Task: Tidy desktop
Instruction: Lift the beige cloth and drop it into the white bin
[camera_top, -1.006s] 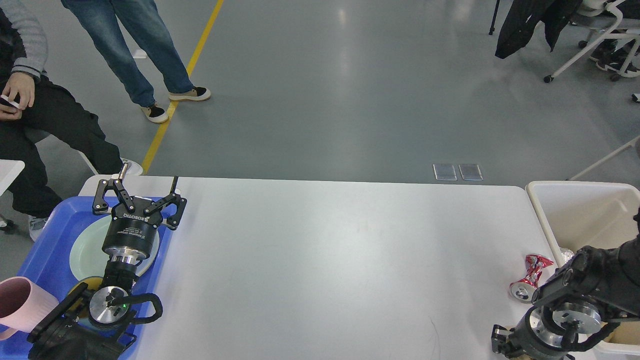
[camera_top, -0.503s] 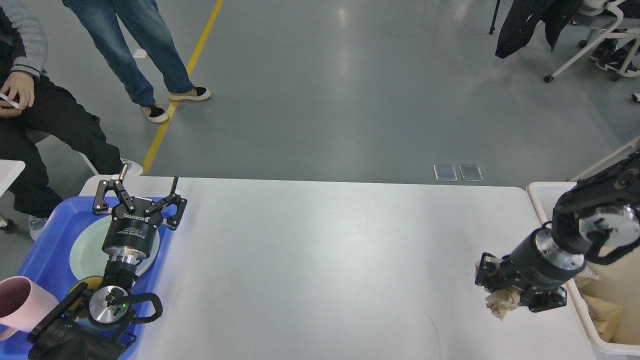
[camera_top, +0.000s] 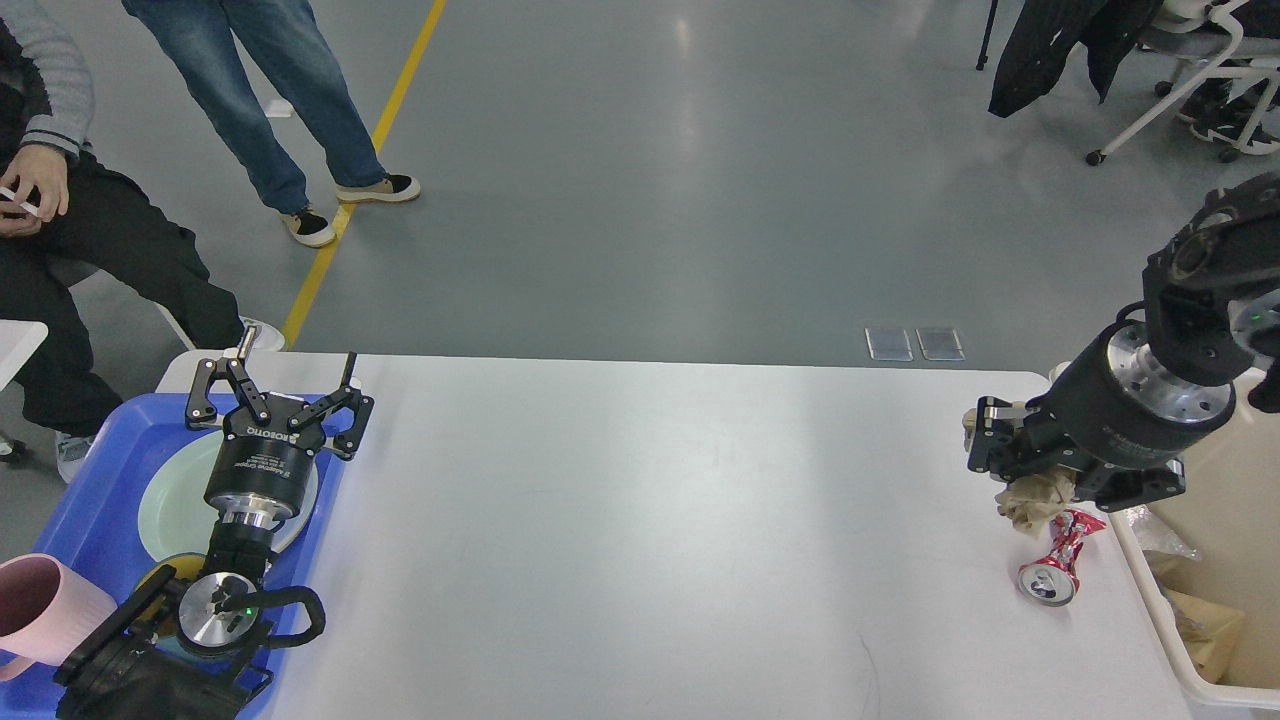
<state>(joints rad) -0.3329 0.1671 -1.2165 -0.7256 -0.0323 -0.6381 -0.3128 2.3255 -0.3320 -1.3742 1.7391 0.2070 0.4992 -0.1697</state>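
— What's changed?
— The right gripper (camera_top: 1040, 478) has lifted a paper wad (camera_top: 1036, 498) off the desktop (camera_top: 640, 520), clenched on it, moving toward the bin (camera_top: 1160, 620).
— And the left gripper (camera_top: 277, 398)?
— Spread wide, empty, over the tray (camera_top: 100, 480). A can (camera_top: 1058, 560) remains.

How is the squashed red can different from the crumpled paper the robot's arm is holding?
The can is red and silver and shiny; the paper is dull tan. The can lies on the desktop; the paper hangs in the right gripper, lifted off it. The can is squeezed in at its middle with a round end showing; the paper is a shapeless wad. Both are crushed and sit near the bin.
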